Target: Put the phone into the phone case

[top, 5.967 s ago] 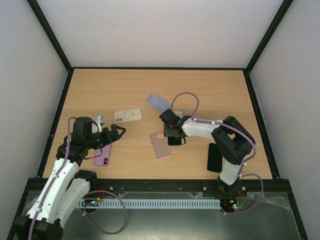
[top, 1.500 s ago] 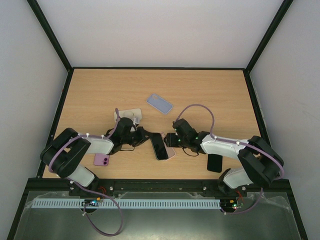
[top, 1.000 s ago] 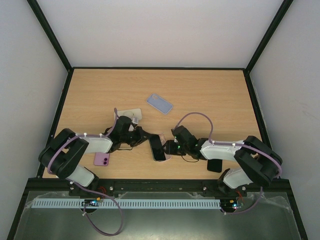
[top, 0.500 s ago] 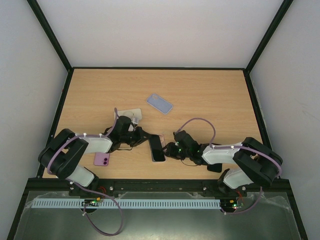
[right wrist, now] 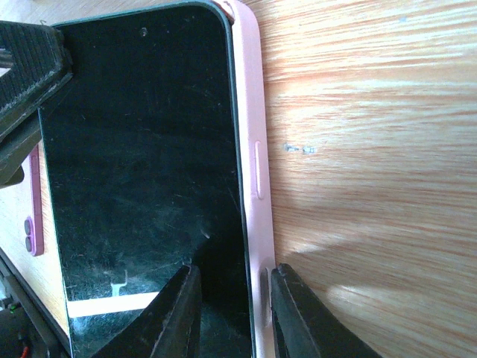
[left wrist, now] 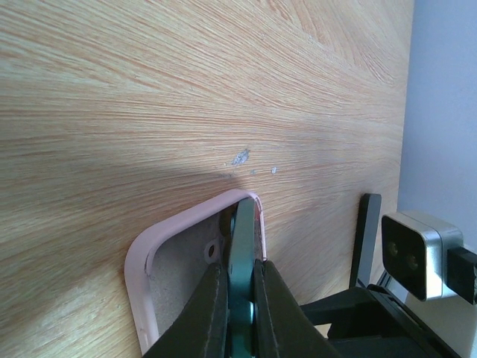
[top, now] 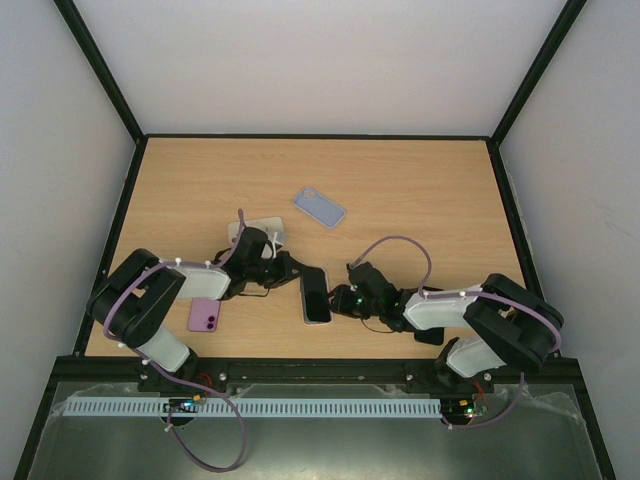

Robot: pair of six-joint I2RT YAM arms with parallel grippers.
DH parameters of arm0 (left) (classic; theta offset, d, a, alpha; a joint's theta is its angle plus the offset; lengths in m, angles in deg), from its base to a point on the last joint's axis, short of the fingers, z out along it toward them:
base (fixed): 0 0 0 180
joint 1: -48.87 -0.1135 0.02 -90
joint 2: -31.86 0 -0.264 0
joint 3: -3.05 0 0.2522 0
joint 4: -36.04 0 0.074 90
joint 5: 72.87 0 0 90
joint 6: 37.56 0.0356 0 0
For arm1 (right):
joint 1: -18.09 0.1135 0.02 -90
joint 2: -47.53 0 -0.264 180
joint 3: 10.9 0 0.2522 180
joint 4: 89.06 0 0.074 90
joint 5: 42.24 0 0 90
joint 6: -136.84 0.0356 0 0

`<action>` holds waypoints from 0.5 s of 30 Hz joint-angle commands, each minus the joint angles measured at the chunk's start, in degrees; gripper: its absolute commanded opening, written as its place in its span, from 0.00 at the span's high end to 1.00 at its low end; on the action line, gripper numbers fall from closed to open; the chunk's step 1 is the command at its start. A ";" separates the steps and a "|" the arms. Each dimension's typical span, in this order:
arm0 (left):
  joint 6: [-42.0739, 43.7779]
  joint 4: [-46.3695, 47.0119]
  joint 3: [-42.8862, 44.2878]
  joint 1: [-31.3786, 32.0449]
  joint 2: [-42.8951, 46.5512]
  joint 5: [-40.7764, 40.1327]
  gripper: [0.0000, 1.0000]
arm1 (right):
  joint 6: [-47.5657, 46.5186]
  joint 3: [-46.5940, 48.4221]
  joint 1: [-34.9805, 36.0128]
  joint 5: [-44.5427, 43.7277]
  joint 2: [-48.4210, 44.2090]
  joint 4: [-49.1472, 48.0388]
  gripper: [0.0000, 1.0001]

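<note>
the phone (right wrist: 141, 164) is only partly in the case (right wrist: 251, 112). seen from the right wrist, the screen faces up, and the long edge running between that gripper's fingers lies inside the pink wall, flush as far as can be seen. from the left wrist, the opposite edge stands up out of the shell. the bare inner floor of the case shows just left of the fingers, and the phone rises from it on a tilt. so one side looks seated and the other does not. what is left, i judge, is to lower the raised edge and press it down until the rim closes all the way round.

the left gripper (left wrist: 240, 272) is clenched on the phone's raised edge, with the thin dark rim pinched between both fingers and no gap showing. the phone runs away from it toward the right gripper (right wrist: 232, 287).

the right gripper is narrowly parted. one finger lies over the screen, and the other sits outside the case wall and touches it. the phone's edge and the wall run up between them. whether it truly bites on them or merely brackets them i cannot tell.

both grippers meet at the phone low on the table (top: 420, 190), one at each long side.
</note>
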 commanded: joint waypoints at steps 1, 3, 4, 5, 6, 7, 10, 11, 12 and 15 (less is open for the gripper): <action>-1.36 -2.75 -0.38 1.25 -1.49 -3.09 0.95 | 3.92 -1.95 0.54 2.14 1.41 -8.21 0.74; -2.88 -1.16 -0.77 1.75 -1.89 -3.58 0.95 | 5.71 -3.03 0.50 2.89 1.35 -10.86 0.74; -3.42 -0.53 -0.75 2.09 -2.30 -3.79 0.96 | 6.50 -3.29 0.52 3.23 1.35 -12.00 0.75; -3.92 0.23 -0.72 2.40 -2.79 -3.92 0.96 | 7.06 -3.43 0.50 3.43 1.35 -12.67 0.75; -4.63 1.14 -0.66 2.63 -3.30 -3.82 0.97 | 7.37 -3.48 0.52 3.69 1.35 -13.07 0.75; -5.48 2.11 -0.69 2.81 -3.88 -3.71 0.97 | 7.57 -3.44 0.53 3.81 1.35 -13.31 0.75; -6.64 1.63 0.00 3.32 -4.80 -4.50 0.97 | 7.52 -3.41 0.52 3.15 1.26 -13.21 0.75; -6.44 0.58 0.39 3.34 -4.85 -4.82 0.97 | 7.35 -3.31 0.55 2.57 1.26 -12.70 0.75; -6.06 -0.62 0.67 3.33 -4.64 -5.14 0.97 | 7.30 -3.33 0.57 2.13 1.19 -12.21 0.75; -4.27 -5.32 1.59 3.29 -3.25 -6.85 0.91 | 7.02 -3.59 0.49 0.94 0.75 -11.01 0.75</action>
